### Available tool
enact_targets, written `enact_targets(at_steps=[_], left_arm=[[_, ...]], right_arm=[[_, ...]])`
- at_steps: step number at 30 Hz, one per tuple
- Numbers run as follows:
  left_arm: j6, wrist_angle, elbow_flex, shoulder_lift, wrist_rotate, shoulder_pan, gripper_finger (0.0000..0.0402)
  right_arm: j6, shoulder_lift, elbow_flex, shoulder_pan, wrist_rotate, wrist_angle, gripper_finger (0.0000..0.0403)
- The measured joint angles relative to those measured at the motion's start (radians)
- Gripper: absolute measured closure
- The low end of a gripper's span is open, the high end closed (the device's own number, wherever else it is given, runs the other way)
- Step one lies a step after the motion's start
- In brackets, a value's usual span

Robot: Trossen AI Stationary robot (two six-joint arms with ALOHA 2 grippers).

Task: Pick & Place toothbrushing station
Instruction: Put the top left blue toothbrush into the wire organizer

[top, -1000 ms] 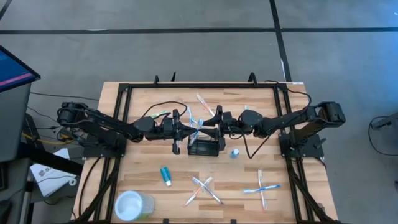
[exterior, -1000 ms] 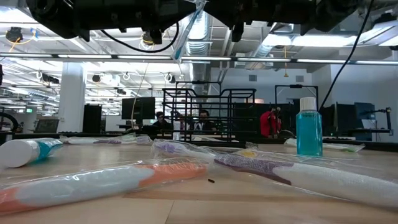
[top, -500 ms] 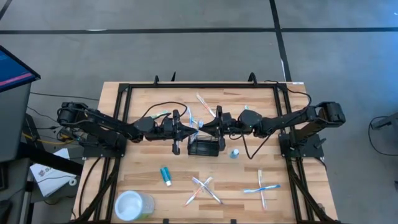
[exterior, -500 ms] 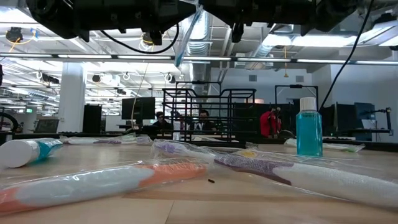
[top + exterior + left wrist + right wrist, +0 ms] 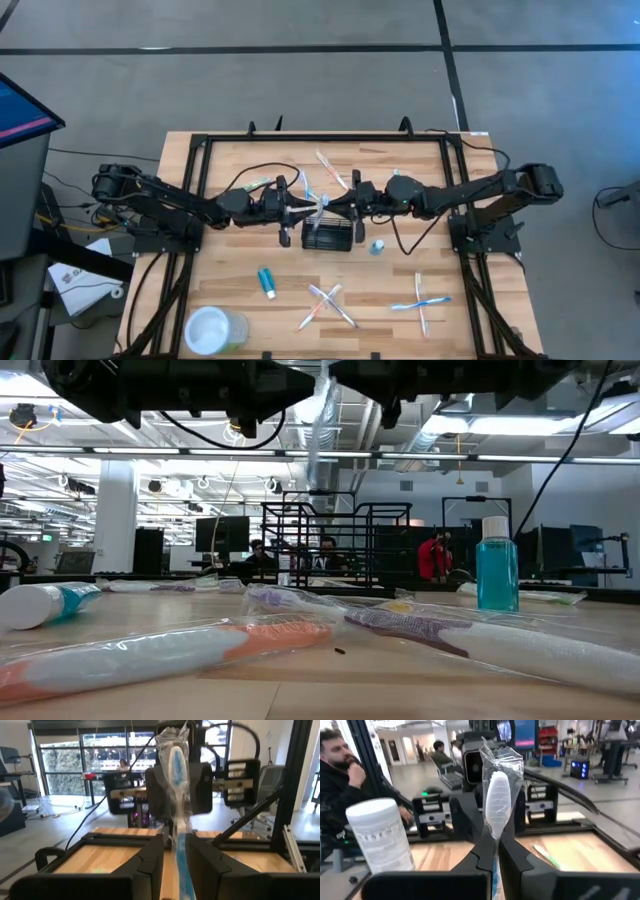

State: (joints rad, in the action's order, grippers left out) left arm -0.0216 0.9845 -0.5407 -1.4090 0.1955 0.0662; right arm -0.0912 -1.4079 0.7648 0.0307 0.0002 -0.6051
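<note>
The black wire-mesh caddy [image 5: 330,237] stands on its base at the table's middle; it also shows in the low view [image 5: 335,545]. Just beyond its far side my left gripper [image 5: 303,208] and my right gripper [image 5: 338,207] meet tip to tip in the air. Only the right one is shut on the blue-and-white toothbrush in a clear wrapper [image 5: 319,205]. In the low view the toothbrush [image 5: 318,420] hangs nearly upright above the caddy. My left gripper, partly open, has the wrapped toothbrush's handle [image 5: 180,862] between its two fingers, coming level from the table's left. The brush stands upright, head up, clear of the table. My right gripper pinches the same brush below its head [image 5: 494,845] between its two fingers, coming level from the table's right, fingers across the brush.
A small teal bottle [image 5: 377,246] stands right of the caddy. A toothpaste tube [image 5: 266,282], a white tub [image 5: 213,330] and several wrapped toothbrushes [image 5: 328,305] [image 5: 420,303] lie toward the near edge. More brushes [image 5: 328,168] lie at the far side.
My right gripper has closed on the toothbrush. The toothbrush, tilted a second ago, has turned nearly upright and hangs lower over the caddy.
</note>
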Motion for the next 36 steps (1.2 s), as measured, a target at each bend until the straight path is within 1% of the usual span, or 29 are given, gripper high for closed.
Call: enact_targets(at_steps=[5, 8, 14, 22, 26, 30, 36], left_arm=[[0.0, -0.057, 0.0, 0.0, 0.018, 0.0, 0.0329], [0.001, -0.067, 0.0, 0.0, 0.025, 0.0, 0.0331], [0.056, -0.09, 0.0, 0.0, 0.025, 0.0, 0.0332], [0.056, -0.091, 0.0, 0.0, 0.025, 0.0, 0.033], [0.056, -0.096, 0.0, 0.0, 0.025, 0.0, 0.0329], [0.056, -0.096, 0.0, 0.0, 0.025, 0.0, 0.0329], [0.056, -0.096, 0.0, 0.0, 0.025, 0.0, 0.0329]], right_arm=[[0.023, 0.091, -0.001, 0.009, 0.012, 0.103, 0.0401], [0.031, 0.13, -0.001, 0.016, 0.055, 0.193, 0.0401], [0.039, 0.18, -0.001, 0.033, 0.113, 0.302, 0.0401], [0.034, 0.2, -0.001, 0.072, 0.189, 0.385, 0.0401], [0.031, 0.203, -0.002, 0.089, 0.203, 0.402, 0.0401], [0.016, 0.203, -0.002, 0.104, 0.266, 0.46, 0.0401], [0.017, 0.203, -0.002, 0.106, 0.271, 0.457, 0.0401]])
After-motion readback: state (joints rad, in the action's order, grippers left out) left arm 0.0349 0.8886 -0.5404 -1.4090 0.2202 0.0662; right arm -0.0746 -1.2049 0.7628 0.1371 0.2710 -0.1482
